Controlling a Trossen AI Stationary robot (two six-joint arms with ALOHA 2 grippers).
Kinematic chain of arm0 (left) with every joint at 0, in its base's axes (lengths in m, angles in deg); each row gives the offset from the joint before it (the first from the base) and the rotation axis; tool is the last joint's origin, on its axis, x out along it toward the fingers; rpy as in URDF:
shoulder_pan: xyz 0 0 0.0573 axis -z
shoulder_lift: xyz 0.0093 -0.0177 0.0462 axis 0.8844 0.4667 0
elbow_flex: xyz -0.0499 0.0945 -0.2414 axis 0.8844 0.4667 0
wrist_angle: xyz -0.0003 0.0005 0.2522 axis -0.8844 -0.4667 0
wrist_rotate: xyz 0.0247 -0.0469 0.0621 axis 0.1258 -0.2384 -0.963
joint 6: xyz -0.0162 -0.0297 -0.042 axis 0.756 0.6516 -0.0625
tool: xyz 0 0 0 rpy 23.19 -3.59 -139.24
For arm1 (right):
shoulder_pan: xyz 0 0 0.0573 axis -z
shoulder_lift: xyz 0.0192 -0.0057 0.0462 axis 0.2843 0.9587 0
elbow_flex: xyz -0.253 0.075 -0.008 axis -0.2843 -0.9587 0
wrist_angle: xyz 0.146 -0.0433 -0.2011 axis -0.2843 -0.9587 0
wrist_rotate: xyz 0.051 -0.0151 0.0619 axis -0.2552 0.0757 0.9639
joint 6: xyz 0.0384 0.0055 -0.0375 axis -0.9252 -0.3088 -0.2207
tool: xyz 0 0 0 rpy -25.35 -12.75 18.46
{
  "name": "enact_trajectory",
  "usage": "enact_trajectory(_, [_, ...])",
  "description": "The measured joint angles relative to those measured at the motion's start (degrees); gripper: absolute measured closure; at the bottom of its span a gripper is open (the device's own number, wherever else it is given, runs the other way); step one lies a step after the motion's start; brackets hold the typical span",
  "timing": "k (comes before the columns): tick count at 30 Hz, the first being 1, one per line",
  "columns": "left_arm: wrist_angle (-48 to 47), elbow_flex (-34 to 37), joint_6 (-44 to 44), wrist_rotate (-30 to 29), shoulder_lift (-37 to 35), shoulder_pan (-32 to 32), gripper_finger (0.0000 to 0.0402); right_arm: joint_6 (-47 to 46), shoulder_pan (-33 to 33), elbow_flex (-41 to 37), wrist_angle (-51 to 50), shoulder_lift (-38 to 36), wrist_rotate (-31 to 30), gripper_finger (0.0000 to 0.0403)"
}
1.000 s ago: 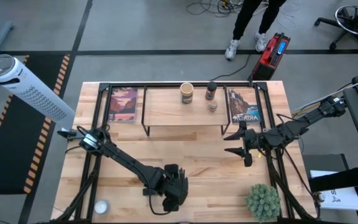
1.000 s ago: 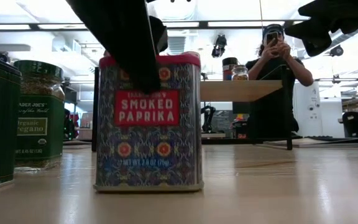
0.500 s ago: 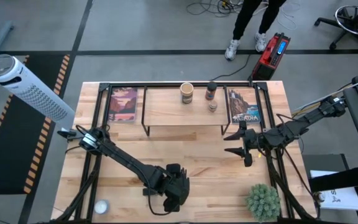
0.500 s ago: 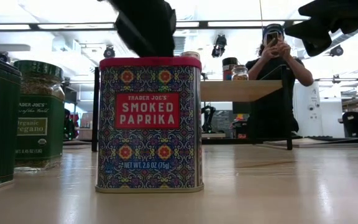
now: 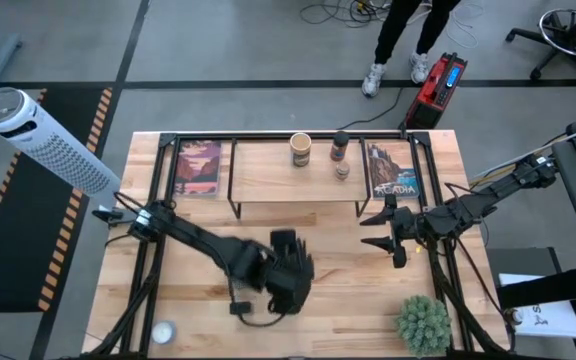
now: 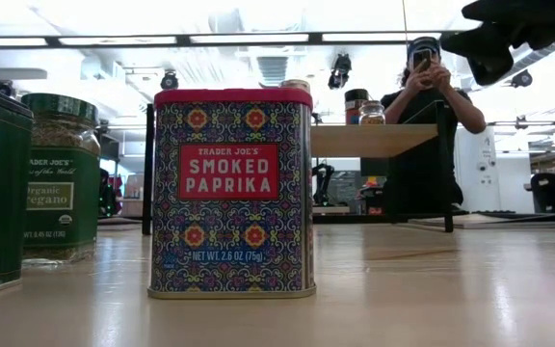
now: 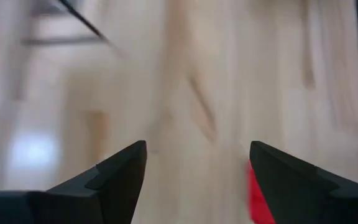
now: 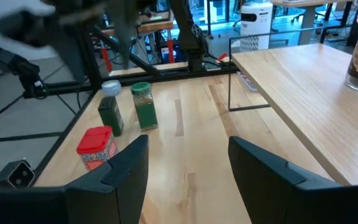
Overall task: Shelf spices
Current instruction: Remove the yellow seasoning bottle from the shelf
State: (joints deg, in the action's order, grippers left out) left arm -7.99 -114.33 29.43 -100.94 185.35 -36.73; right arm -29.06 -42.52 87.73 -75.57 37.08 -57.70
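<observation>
You see the red square tin (image 6: 231, 191) standing upright on the table (image 6: 432, 289), nearest to the camera. Beside it stands the green-lidded jar (image 6: 61, 178). Behind, a person (image 6: 430, 125) holds a phone near the shelf (image 6: 374, 141).

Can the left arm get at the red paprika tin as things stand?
Probably yes. The left end effector, open and empty, hangs well above the red paprika tin, whose top is uncovered. The nearby green-lidded jar leaves a gap.

Grey concrete floor (image 5: 218, 60) all around the tabletop (image 5: 438, 150), with loose cables (image 5: 338, 12) by a person (image 6: 422, 106) holding a phone. White tower fan (image 5: 43, 140) on a hazard-striped mat (image 5: 28, 240), red box (image 5: 438, 88), office chair (image 5: 568, 30). Strip lights (image 6: 258, 39) overhead.
</observation>
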Motion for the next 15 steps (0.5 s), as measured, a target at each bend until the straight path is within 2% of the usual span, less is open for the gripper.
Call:
enact_trajectory(6, [-5.2,-10.0,-4.5,-0.9,0.0,-6.4,0.0137,0.1,0.0,0.0,0.2,0.0,0.3,0.0204])
enact_trajectory(15, [-9.2,-9.7,-11.9,-0.7,-3.0,-17.0,0.0138,2.2,0.0,0.0,0.2,0.0,0.3,0.0204])
